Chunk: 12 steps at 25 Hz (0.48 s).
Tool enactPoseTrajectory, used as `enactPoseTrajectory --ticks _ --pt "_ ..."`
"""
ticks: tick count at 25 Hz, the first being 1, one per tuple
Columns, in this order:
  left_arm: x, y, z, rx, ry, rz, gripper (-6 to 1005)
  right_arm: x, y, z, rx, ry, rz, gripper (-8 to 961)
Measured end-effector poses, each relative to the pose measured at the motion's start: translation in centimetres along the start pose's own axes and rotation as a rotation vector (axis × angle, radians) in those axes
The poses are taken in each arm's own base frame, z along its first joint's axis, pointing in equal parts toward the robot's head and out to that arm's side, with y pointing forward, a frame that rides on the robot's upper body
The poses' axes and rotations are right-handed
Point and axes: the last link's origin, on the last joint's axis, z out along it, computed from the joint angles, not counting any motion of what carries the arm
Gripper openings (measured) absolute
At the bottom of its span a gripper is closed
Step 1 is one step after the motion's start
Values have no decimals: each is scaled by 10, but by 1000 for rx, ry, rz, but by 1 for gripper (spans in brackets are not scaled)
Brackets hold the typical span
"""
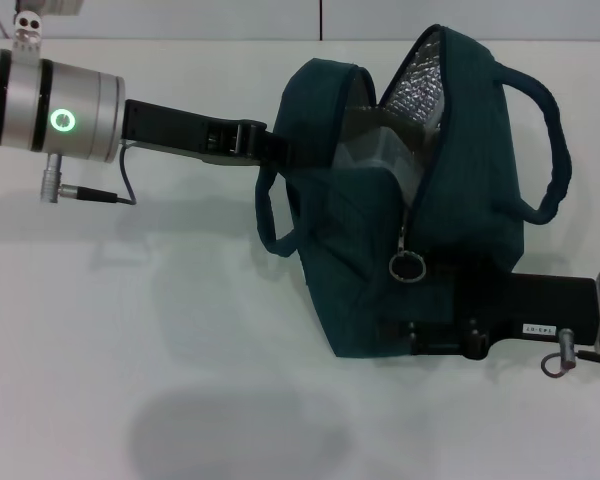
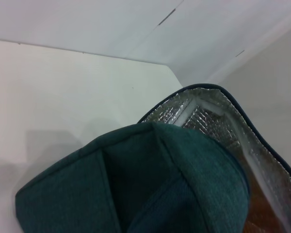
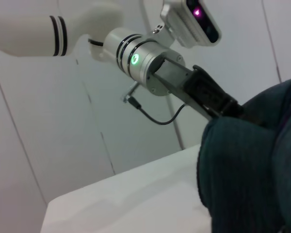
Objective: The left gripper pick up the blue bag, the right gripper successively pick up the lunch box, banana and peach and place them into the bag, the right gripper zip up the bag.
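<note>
Two arms: both meet at the bag, over the white bench (image 1: 130, 330)
Bag: blue bag (image 1: 380, 290) sits right of centre in the head view, mouth gaping, silver lining (image 1: 420, 95) showing, something pale and boxy inside that I cannot identify
Zip pull: metal ring (image 1: 408, 265) hangs at the front seam
Left gripper (image 1: 270, 145): enters from the upper left, jaws pinching the bag's rim
Right gripper (image 1: 435, 325): lower right, pressed against the bag's base; jaws hidden, cannot tell

Teal bag (image 1: 370, 270), seemingly silver quilted lining (image 1: 420, 85)
</note>
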Motion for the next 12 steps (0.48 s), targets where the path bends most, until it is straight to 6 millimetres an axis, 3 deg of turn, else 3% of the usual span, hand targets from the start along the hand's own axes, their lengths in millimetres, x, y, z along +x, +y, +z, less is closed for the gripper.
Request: enactPoseTrajectory --ticks 6,12 --pt "1 0 0 0 -2 3 49 3 0 -8 49 -43 21 708" --pt "0 0 -1 0 1 7 49 4 -1 -13 92 -83 39 491"
